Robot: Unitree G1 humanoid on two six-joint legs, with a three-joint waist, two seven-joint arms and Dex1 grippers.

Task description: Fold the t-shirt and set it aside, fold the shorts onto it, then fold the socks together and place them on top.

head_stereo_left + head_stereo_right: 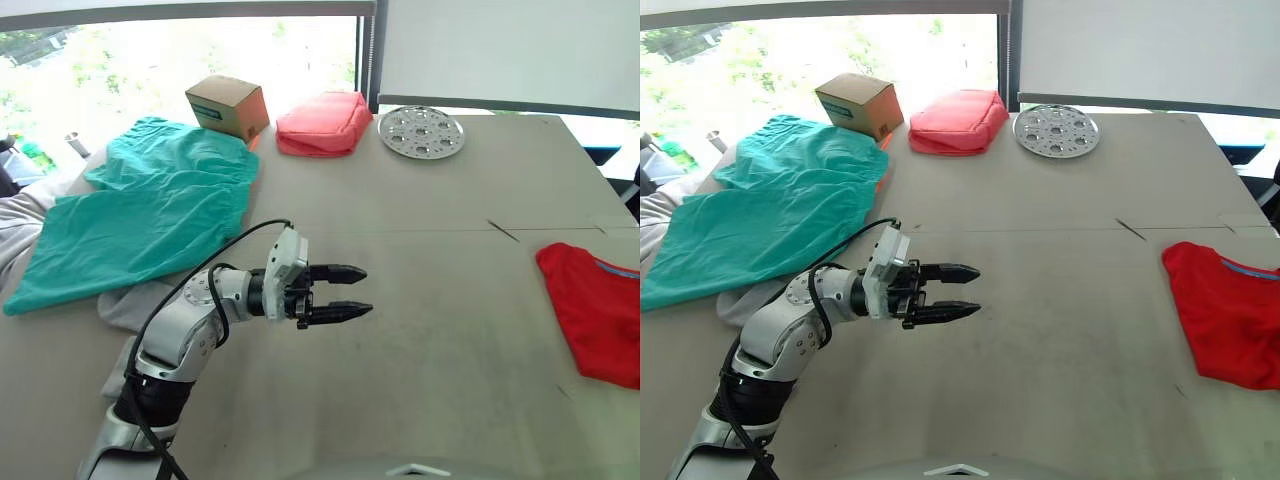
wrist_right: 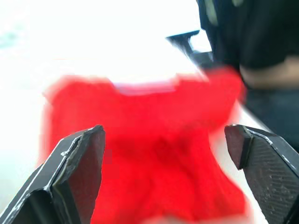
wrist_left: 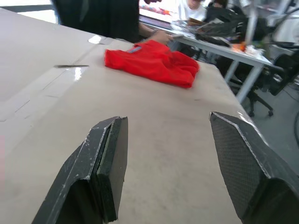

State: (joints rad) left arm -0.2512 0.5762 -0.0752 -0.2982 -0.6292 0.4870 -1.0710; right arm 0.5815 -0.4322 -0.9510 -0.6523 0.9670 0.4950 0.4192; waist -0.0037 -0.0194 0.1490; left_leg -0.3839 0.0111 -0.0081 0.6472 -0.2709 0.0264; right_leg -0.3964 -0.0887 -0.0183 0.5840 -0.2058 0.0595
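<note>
Right wrist view blurs the t-shirt (image 2: 149, 158) between its gripper's (image 2: 168, 140) parted fingers.

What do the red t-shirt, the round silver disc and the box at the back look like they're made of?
The t-shirt: soft matte cloth, probably cotton knit, since it lies rumpled in folds. The round disc: likely metal, silvery and shiny, pierced with holes. The box: seemingly cardboard, dull brown with sharp edges and a teal printed label.
</note>
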